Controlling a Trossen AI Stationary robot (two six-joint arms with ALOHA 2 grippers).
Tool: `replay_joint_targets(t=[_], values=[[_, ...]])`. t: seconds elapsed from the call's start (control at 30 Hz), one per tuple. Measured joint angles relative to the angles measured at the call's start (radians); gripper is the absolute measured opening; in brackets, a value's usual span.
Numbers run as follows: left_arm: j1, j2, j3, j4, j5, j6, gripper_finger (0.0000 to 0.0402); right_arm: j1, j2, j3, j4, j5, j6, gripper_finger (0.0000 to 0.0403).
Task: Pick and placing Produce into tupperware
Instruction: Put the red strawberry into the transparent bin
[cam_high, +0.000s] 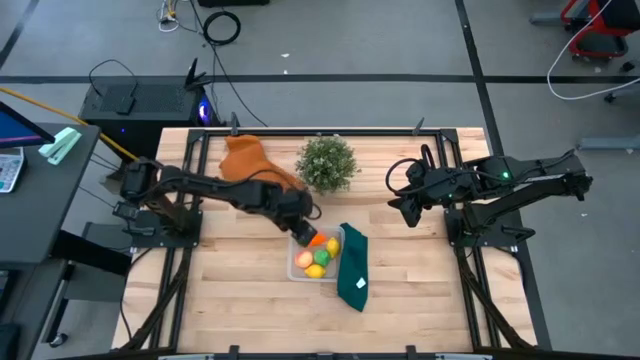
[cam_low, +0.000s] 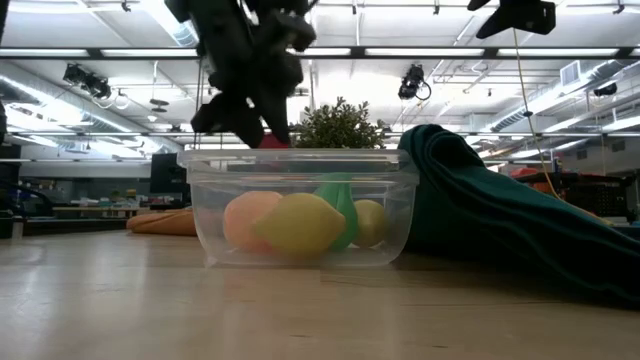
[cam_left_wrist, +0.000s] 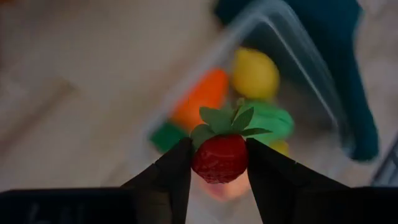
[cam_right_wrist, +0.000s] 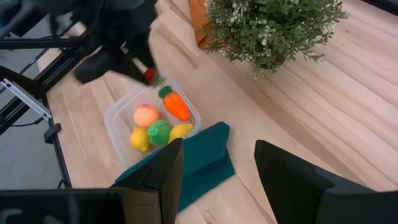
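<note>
A red strawberry (cam_left_wrist: 219, 157) sits pinched between my left gripper (cam_left_wrist: 217, 163) fingers — above the tupperware (cam_left_wrist: 309, 74), where carrot (cam_left_wrist: 200, 99), lemon (cam_left_wrist: 254, 73) lie. My right gripper (cam_right_wrist: 217, 180) waits open.

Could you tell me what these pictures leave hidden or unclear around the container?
- Carrot: missing from the low view, where the other fruit screen it.
- Strawberry: in the low view only a red sliver shows under the left gripper.
- Tupperware: blurred in the left wrist view, its far end beside the dark green cloth.
- Right gripper: only its fingers show, their bases cut off.
</note>
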Motion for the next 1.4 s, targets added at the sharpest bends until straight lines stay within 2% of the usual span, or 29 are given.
replay_joint_targets(t=[0.13, 0.33, 0.57, 0.8, 1.1, 1.4], values=[[-0.049, 0.0, 0.0, 0.072, 0.005, -0.004, 0.014, 0.0, 0.0, 0.0, -0.001, 0.0, 0.0, 0.0165], [-0.067, 0.002, 0.0, 0.205, 0.002, 0.147, 0.0149, 0.0, 0.0, 0.0, 0.0, 0.0, 0.002, 0.0165], [-0.071, 0.069, 0.0, 0.207, 0.001, 0.259, 0.0139, 0.0, 0.0, 0.0, -0.001, -0.006, 0.013, 0.0165], [-0.078, 0.129, 0.0, 0.216, -0.02, 0.289, 0.015, 0.0, 0.0, 0.0, 0.0, -0.008, 0.022, 0.0165], [-0.113, 0.178, 0.0, 0.216, -0.03, 0.332, 0.0143, 0.0, 0.0, 0.0, 0.0, -0.01, 0.025, 0.0165], [-0.115, 0.182, 0.0, 0.217, -0.031, 0.32, 0.0203, 0.0, 0.0, 0.0, 0.0, -0.011, 0.026, 0.0165]])
